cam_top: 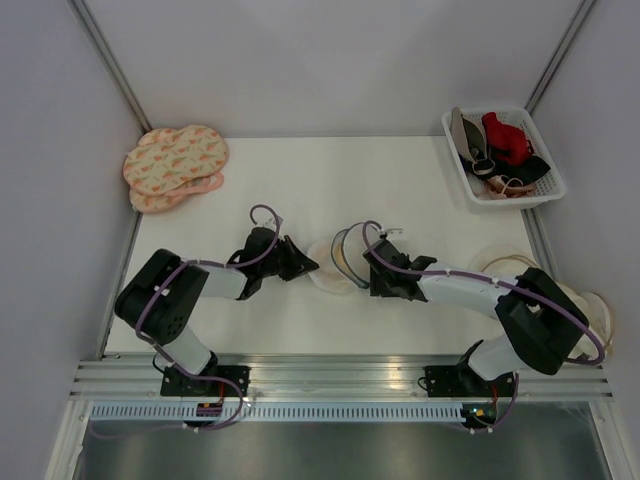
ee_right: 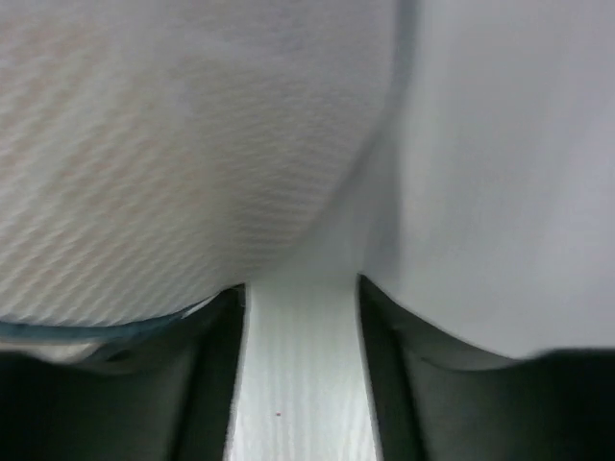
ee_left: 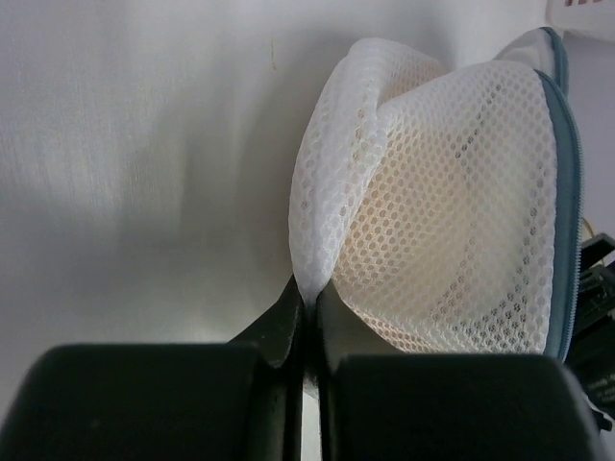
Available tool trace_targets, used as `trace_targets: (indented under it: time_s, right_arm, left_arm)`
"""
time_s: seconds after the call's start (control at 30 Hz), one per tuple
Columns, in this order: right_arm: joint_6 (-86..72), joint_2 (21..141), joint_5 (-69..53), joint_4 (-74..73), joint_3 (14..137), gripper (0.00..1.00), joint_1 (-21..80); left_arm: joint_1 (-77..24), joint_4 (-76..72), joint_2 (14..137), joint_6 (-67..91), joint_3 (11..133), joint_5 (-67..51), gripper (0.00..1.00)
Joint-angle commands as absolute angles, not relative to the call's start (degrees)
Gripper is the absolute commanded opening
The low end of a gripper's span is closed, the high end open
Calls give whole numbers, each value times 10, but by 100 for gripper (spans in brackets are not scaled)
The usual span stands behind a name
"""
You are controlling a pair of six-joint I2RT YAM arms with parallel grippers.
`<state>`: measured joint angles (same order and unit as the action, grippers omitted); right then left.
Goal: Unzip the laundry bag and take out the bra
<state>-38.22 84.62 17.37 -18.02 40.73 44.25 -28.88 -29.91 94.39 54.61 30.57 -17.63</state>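
Observation:
The laundry bag (cam_top: pixel 335 262), a white mesh dome with a dark grey zipped rim (ee_left: pixel 567 192), lies mid-table between both arms. My left gripper (cam_top: pixel 305 265) is shut on a pinched fold of its mesh (ee_left: pixel 309 293) at the bag's left edge. The bra shows only as a peach tint through the mesh (ee_left: pixel 432 250). My right gripper (cam_top: pixel 366 268) is at the bag's right side. In the right wrist view its jaws (ee_right: pixel 301 307) stand apart with only white surface between them. The blurred mesh wall (ee_right: pixel 173 173) sits just beyond its left finger.
Pink orange-patterned pouches (cam_top: pixel 175 165) are stacked at the back left. A white basket (cam_top: pixel 520 199) at the back right holds a red garment (cam_top: pixel 505 138) and a black one (cam_top: pixel 530 168). Cream round pouches (cam_top: pixel 585 305) lie at the right edge by the right arm.

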Motion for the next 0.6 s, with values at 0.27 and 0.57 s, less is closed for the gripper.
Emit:
trace_targets:
  time_s: [0.27, 0.57]
  right_arm:
    - [-330, 683, 217, -273, 502, 98, 437]
    - [-295, 791, 211, -279, 598, 98, 456]
  left_arm:
    - [-287, -304, 856, 535, 279, -190, 2]
    - [-287, -283, 812, 541, 274, -197, 2]
